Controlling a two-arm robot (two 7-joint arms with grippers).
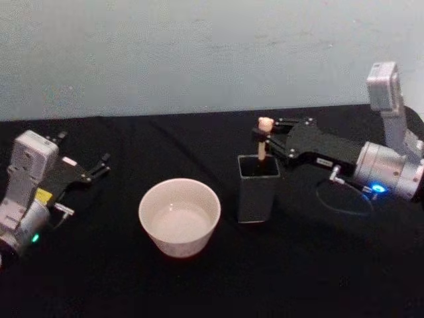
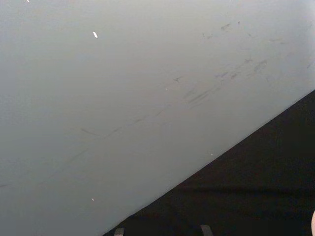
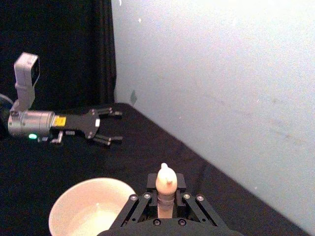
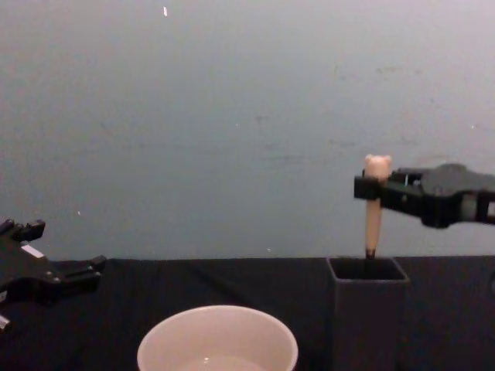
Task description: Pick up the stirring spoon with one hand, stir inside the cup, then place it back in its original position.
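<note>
The cup [image 1: 179,216] sits nearest, left of the holder [image 1: 258,189]; my right pincer [image 4: 370,188] clenches the stirring spoon [image 4: 373,216], upright in that holder, under its bear head, probably for a straight lift; my left pincer [image 1: 101,165] idles spread, far left.

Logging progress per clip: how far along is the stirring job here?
Done: nothing visibly; the stirring spoon stands in the holder. In hand: right tool grips its handle. Remaining, likely: lift, stir in the cup, return. The left tool is parked, open.

Black-fingered, silver-barrelled left tool [image 1: 99,167] and right tool [image 1: 265,134]
</note>
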